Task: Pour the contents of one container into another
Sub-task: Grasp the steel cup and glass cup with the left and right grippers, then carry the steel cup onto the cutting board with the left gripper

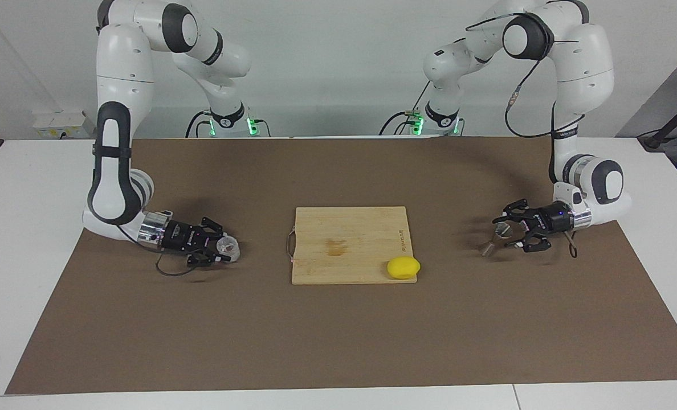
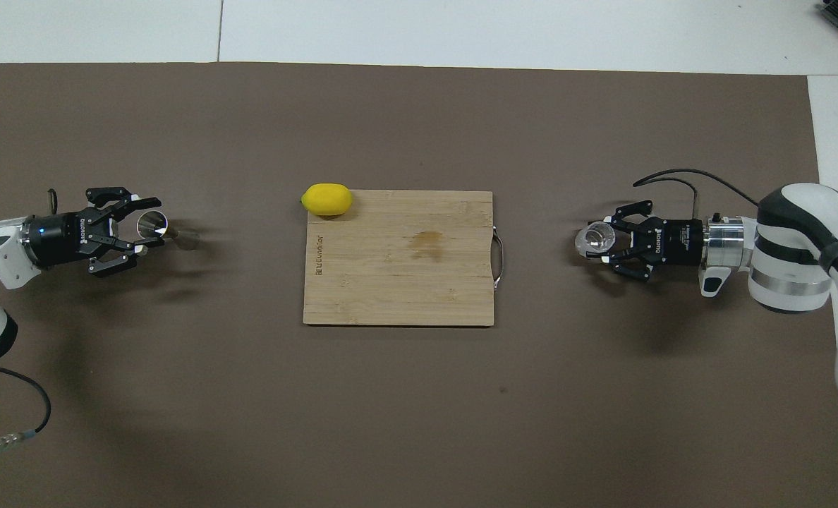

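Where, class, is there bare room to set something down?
The bare middle of the wooden cutting board and the brown mat between it and the robots. It is crowded around the right gripper with the clear cup, the left gripper with the steel jigger, and the yellow lemon.

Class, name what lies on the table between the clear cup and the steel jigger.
Both views show a wooden cutting board with a lemon on its corner between the clear cup and steel jigger.

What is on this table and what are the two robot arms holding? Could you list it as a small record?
left gripper: jaws around the steel jigger, toward the left arm's end of the table
right gripper: jaws around the clear cup, toward the right arm's end
cutting board: mid-table on the brown mat
lemon: on the board's corner
pouring: not yet begun
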Robot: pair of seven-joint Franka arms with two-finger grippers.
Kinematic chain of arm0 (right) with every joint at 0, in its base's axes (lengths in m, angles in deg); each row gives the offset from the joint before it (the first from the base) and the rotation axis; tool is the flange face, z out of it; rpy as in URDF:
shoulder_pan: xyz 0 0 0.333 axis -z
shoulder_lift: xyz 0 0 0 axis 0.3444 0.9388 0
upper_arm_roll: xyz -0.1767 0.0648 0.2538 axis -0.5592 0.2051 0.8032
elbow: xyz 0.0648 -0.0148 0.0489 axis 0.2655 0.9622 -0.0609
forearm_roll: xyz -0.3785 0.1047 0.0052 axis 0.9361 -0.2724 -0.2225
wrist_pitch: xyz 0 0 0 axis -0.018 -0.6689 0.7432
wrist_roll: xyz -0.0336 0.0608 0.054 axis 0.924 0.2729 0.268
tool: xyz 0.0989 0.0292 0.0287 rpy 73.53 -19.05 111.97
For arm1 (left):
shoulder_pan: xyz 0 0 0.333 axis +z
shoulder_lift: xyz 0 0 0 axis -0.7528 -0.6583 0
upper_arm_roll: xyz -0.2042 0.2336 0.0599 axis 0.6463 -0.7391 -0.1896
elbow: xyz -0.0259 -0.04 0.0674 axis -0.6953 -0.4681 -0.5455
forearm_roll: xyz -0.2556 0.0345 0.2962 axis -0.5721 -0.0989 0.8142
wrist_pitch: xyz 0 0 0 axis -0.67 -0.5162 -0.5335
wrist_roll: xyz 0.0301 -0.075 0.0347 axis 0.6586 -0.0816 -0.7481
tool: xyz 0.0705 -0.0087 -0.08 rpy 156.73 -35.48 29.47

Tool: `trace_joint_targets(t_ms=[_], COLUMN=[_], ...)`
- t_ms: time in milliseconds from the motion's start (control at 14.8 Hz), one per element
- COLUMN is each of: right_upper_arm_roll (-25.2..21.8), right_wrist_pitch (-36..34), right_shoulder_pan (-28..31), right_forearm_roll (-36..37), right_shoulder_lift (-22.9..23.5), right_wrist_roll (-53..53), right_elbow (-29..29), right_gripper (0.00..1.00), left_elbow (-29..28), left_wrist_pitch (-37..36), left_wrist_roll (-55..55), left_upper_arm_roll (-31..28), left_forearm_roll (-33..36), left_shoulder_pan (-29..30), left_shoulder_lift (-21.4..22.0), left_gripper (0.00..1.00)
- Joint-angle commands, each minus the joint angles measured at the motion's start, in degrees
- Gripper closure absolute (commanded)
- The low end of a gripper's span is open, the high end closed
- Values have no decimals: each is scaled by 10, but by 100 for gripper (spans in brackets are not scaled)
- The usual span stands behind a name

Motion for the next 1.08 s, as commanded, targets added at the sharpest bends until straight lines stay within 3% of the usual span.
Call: trace_joint_targets(t_ms=[0, 203, 542, 1016], right_upper_arm_roll=[2, 2, 2, 2], right_wrist_pitch=[-5, -4, 19, 31], right_shoulder_pan=[0, -1, -11, -15], right_forearm_roll=[-13, -13, -14, -4], right_shoulder_lift=[-13, -22, -54, -111], right_wrist_roll=[11, 19, 17, 103], right_elbow=[-9, -11, -9, -5], right_gripper=[100, 100, 100, 100], left_elbow=[0, 0, 2, -19], left_wrist_pitch=[3, 2, -12, -12], left_wrist_roll=[12, 13, 2, -30], left_upper_arm_roll=[-1, -1, 11, 84], left_forearm_roll=[-3, -3, -10, -20], left_shoulder_pan=[0, -1, -2, -15], left_shoulder_lift=[-3, -3, 5, 36], left_gripper=[40, 62, 61, 58])
